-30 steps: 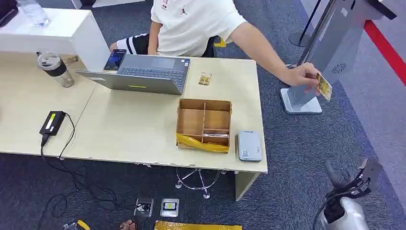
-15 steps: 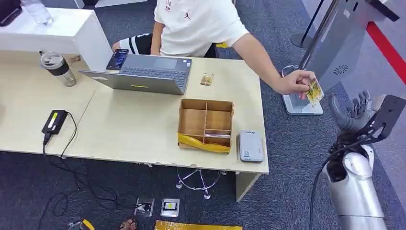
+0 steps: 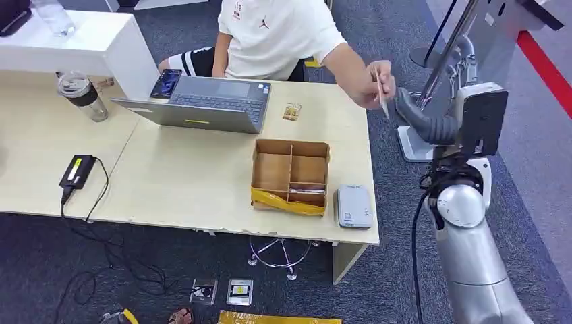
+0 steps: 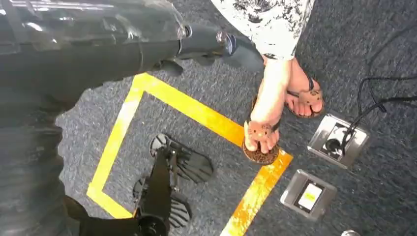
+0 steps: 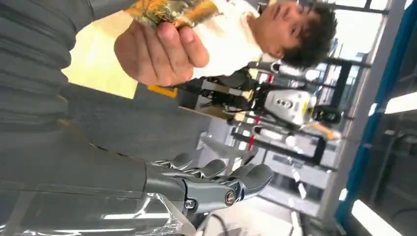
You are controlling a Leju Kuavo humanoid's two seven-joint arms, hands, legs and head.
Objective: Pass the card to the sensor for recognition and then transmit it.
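At table's 3 o'clock edge, person's hand [image 3: 369, 86] offers card [image 3: 381, 94] edge-on toward right hand [image 3: 432, 111], raised, fingers spread, holding nothing; judged risk: thin edge slips the pinch, dropping short of sensor [image 3: 353, 206].
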